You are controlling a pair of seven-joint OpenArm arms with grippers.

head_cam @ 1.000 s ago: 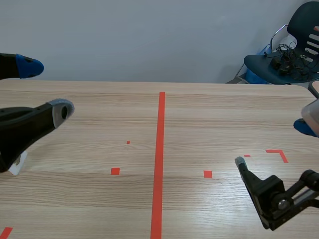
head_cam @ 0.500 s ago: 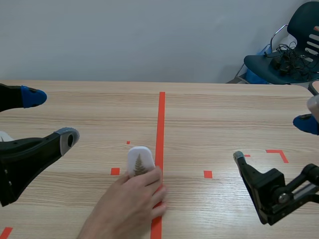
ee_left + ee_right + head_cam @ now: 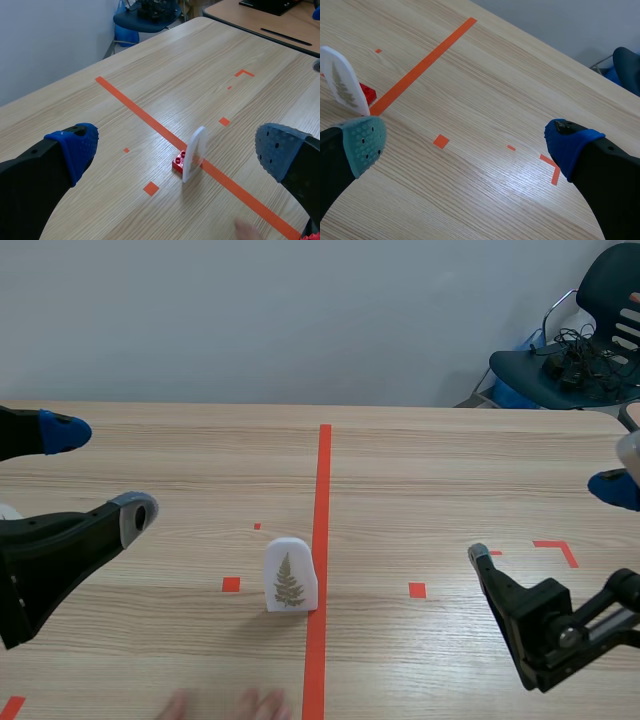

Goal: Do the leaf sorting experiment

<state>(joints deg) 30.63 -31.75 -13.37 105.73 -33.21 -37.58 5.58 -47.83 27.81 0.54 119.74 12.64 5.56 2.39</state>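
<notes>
Left hand (image 3: 98,472) and right hand (image 3: 545,523) gape wide while person's fingers (image 3: 255,703) have left the upright leaf card (image 3: 290,580).

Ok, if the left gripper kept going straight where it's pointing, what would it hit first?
Probably nothing close by, not even the white leaf card, standing upright on its red brick; it sits ahead, between the left gripper's open fingers. The gripper looks raised above the table, so it would pass over the card.
</notes>
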